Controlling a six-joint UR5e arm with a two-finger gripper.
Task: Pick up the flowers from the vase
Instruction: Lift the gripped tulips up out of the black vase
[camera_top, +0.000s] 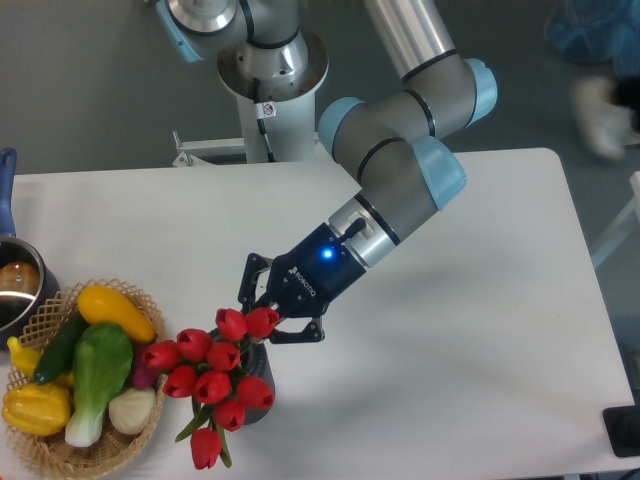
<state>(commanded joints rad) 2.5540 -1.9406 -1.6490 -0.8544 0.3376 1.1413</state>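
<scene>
**Grasp made on the bunch; lift out of the vase not yet done**

The flowers stand near the table's front edge, left of its middle, with their stems running down into the vase, which is mostly hidden beneath the red buds. The gripper sits at the top of the bunch, jaws drawn narrow around the uppermost buds or stems; the exact contact is masked. By my judgement the step in hand is extraction. The next move calls for a straight upward pull, keeping the vase from tipping. The woven basket of vegetables lies just beside, toward the front left corner of the table.
</scene>
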